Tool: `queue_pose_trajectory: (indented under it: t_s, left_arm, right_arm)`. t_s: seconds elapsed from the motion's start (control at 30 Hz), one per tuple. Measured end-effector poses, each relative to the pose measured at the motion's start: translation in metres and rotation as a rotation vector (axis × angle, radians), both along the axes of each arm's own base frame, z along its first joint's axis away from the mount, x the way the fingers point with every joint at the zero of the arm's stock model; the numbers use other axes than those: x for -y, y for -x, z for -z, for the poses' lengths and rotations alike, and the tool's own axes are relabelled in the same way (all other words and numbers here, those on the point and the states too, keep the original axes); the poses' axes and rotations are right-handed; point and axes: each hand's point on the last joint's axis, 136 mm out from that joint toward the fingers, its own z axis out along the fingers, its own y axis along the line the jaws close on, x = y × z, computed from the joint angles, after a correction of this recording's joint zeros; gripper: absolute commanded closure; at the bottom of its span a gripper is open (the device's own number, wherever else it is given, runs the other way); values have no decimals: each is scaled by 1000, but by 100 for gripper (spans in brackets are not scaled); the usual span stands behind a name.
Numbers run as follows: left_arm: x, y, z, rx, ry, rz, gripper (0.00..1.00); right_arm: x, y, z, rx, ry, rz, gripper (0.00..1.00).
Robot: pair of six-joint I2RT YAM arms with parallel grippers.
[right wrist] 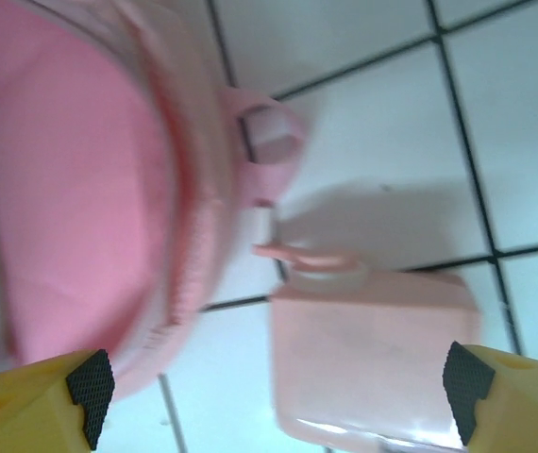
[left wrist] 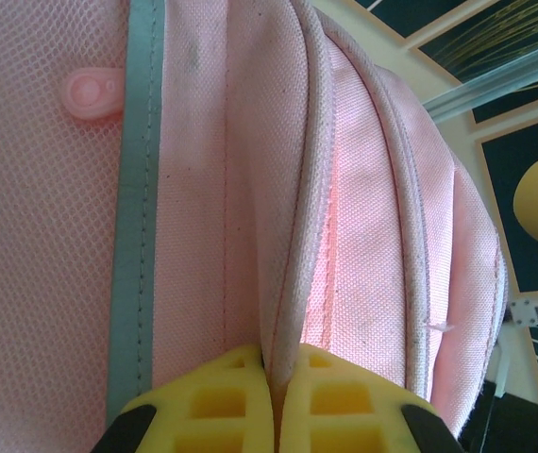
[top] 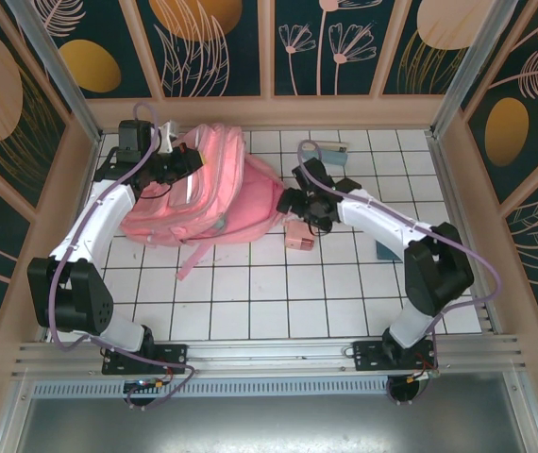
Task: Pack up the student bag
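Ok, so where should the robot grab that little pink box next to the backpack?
Probably from straight above, pinching the small pink box across its flat sides. It lies flat on the table, and the open right gripper sits over it; the student bag crowds one side.

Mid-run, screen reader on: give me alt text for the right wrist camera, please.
The right pincer is open, its yellow fingers at the bottom corners framing a small pink box that lies on the white tiled table. The student bag, blurred, takes up the left side close beside the box.
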Motion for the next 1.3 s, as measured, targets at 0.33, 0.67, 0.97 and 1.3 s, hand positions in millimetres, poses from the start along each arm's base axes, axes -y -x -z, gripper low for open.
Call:
queue_pose_trajectory:
  t_s: [0.33, 0.67, 0.97, 1.3]
  left_arm:
    - [1, 0, 0, 0, 2, 4, 100]
    - [1, 1, 1, 5, -3, 12, 100]
    - [1, 1, 1, 8, -6, 16, 100]
    - [3, 3, 0, 7, 4, 28, 100]
  right_arm:
    - [14, 31, 41, -100, 90, -39, 2]
    - [-1, 29, 72, -146, 146, -110, 9]
    - [5, 27, 75, -136, 180, -104, 23]
    - [3, 21, 52, -103, 174, -100, 23]
